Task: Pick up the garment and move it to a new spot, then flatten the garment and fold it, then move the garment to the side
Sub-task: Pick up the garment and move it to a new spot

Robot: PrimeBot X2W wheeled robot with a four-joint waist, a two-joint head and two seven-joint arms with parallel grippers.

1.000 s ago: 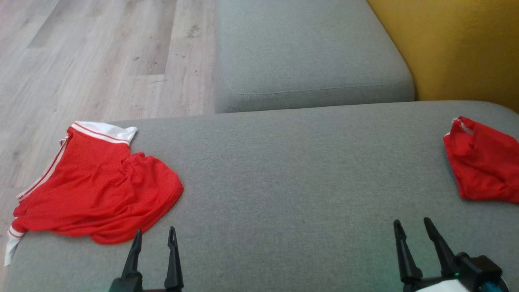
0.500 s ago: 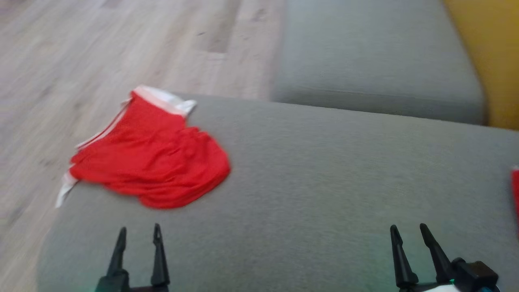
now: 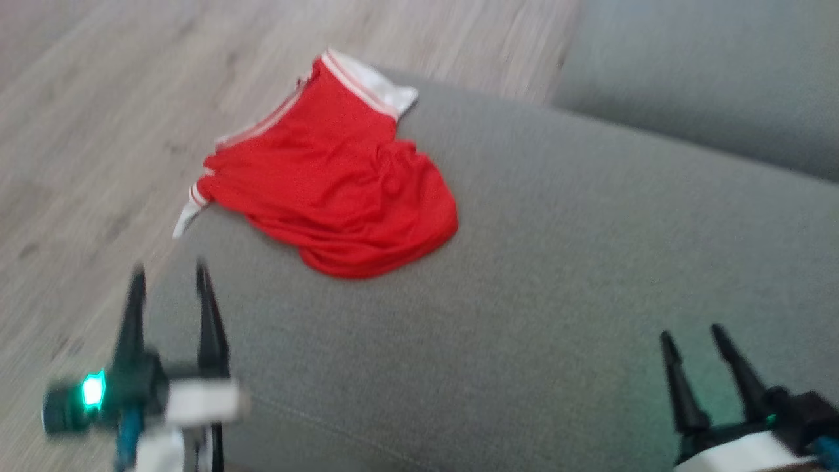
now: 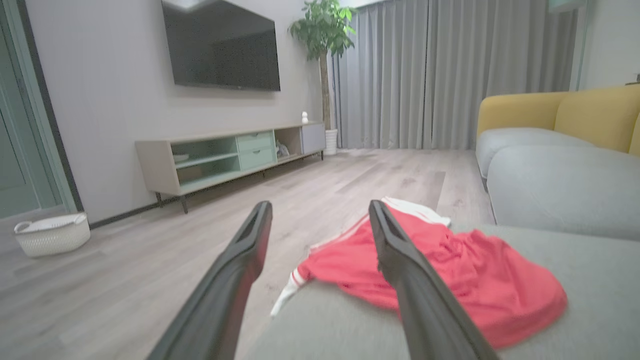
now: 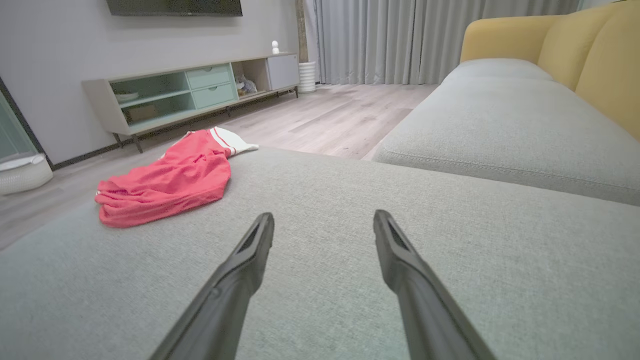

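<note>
red shorts (image 3: 334, 177) with white trim: crumpled, lying on the grey sofa cushion (image 3: 557, 275) at its left edge, beside the wood floor (image 3: 98, 131); one white-trimmed corner hangs over the edge. left gripper (image 3: 168, 272): fingers apart, holding nothing, near the red shorts, not touching. right gripper (image 3: 692, 333): fingers apart, holding nothing, over bare cushion, well apart from the red shorts.
</note>
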